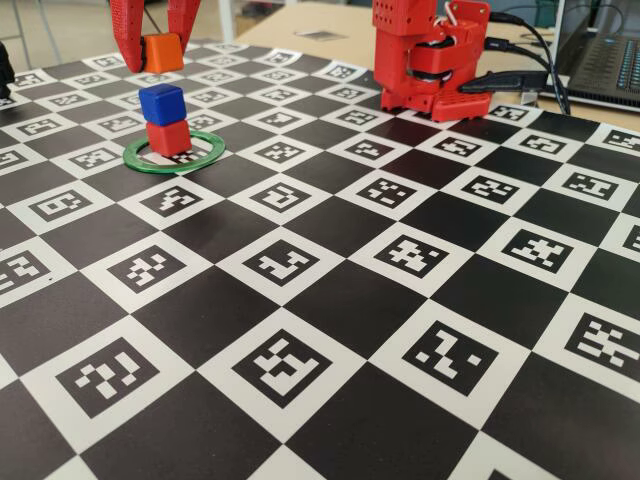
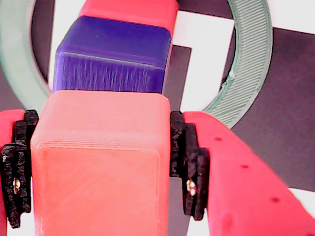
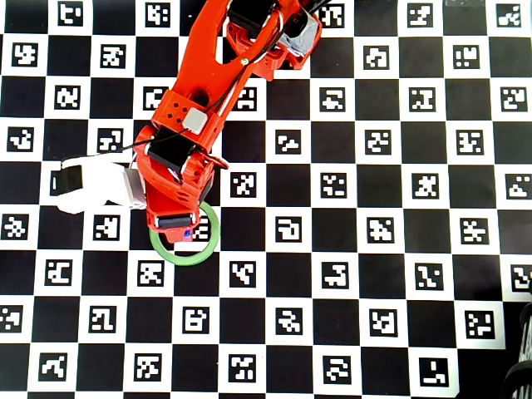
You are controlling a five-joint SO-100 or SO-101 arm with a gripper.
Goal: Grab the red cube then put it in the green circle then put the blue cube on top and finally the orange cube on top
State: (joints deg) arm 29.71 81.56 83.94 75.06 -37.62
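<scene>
Fixed view, far left of the checkered marker board (image 1: 330, 300): the gripper (image 1: 160, 52) hangs above the stack, its two red fingers closed against opposite sides of the orange cube (image 1: 163, 52), which is held clear of everything below. Directly under it, with a visible gap, the blue cube (image 1: 162, 103) sits on top of the red cube (image 1: 168, 137). The red cube rests on the board inside the green circle (image 1: 175, 155), toward the ring's far-left part.

Wrist view: the orange cube (image 2: 101, 162) fills the near centre, pinched between black pads (image 2: 189, 162) on the left and right fingers. Beyond it the blue cube (image 2: 115, 59) appears, then a strip of the red cube (image 2: 130, 11), with the green circle (image 2: 248, 64) curving round both sides.

Overhead view: the arm (image 3: 208, 108) reaches from its base at the far edge down over the green circle (image 3: 187, 253), hiding most of the stack; only a sliver of blue shows.
</scene>
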